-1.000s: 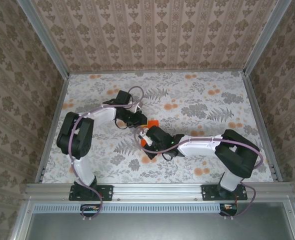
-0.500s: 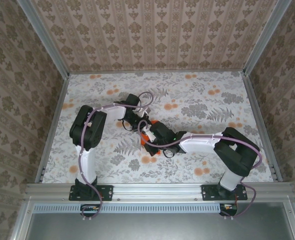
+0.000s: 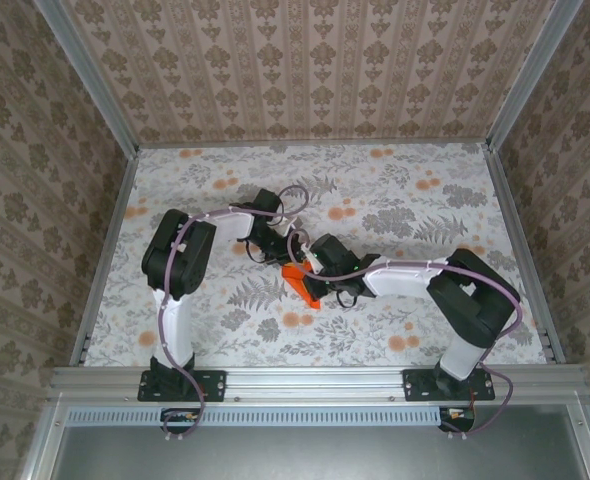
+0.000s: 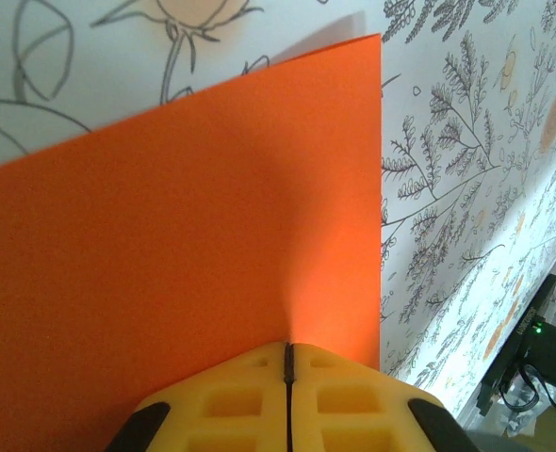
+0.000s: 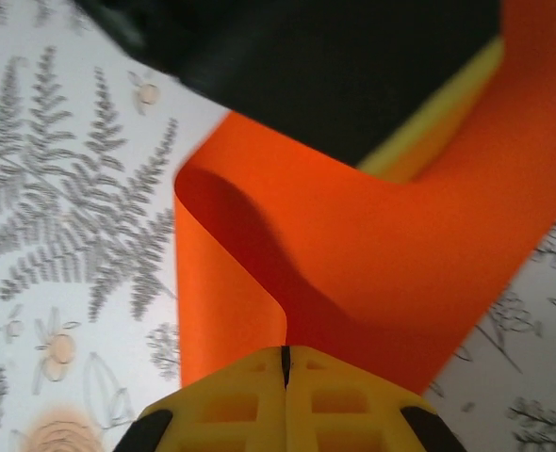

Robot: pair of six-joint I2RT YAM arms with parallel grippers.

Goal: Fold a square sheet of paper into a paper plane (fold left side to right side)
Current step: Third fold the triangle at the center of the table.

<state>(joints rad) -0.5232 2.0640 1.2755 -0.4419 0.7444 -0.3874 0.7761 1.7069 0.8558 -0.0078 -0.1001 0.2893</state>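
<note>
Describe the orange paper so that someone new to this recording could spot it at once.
Start at the flower-printed table and go to its middle, where the left gripper and right gripper meet. Both are shut on the orange sheet of paper, which curls between them. It is solid bright orange, unlike the small pale-orange printed flowers around it.

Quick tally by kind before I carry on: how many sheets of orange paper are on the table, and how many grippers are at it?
Orange paper sheet: 1
Grippers: 2, the left gripper shut against the sheet, the right gripper shut on a fold of it
Total: 3
</note>
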